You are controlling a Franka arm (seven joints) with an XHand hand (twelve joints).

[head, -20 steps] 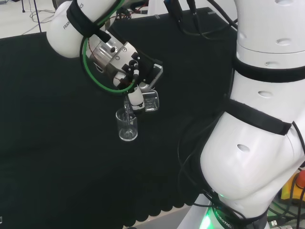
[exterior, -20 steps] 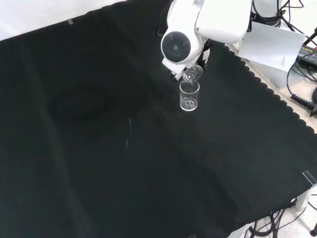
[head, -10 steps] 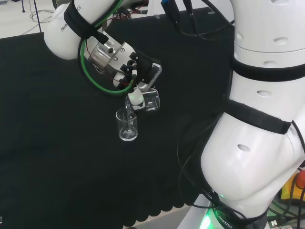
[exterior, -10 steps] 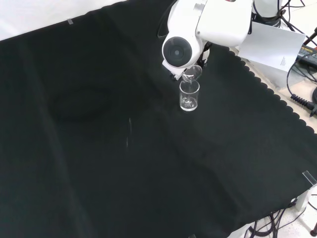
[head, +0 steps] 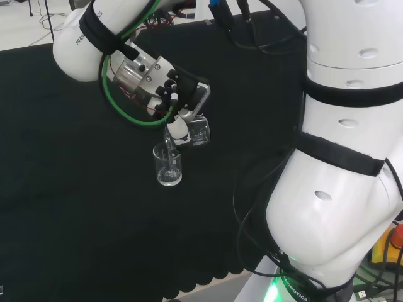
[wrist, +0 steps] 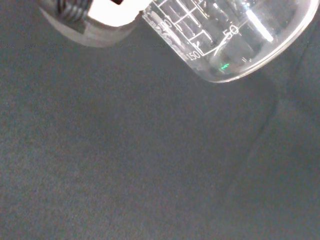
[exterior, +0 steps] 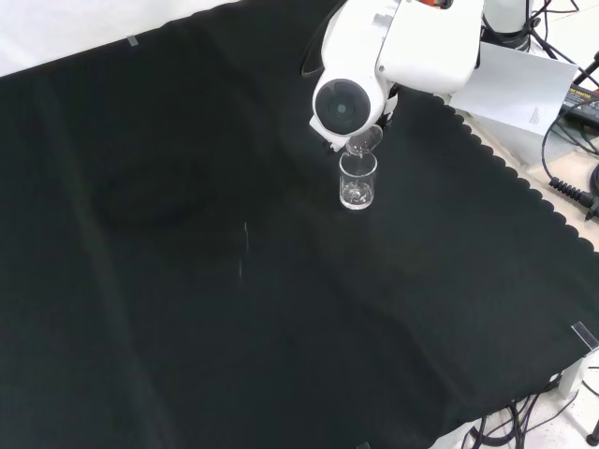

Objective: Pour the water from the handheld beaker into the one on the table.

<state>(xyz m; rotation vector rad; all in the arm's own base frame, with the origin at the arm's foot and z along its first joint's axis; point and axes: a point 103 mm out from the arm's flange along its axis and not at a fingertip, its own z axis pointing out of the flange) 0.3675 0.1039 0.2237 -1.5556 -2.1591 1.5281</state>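
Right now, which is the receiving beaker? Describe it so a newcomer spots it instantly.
In the front view, find the arm's big white link with the round grey cap at the top of the black cloth. Directly below stands the small clear glass beaker, upright on the cloth. Unlike the tilted clear beaker held in the black and white hand, nothing grips it.

The head view looks from behind and above the arm's base, over its white links, down at the black cloth [head: 75, 207]. The front view faces the arm from the opposite side, higher and farther off. Both share the standing beaker [head: 168, 166] under the tilted beaker [head: 197, 131]. The wrist view sits close against the tilted beaker.
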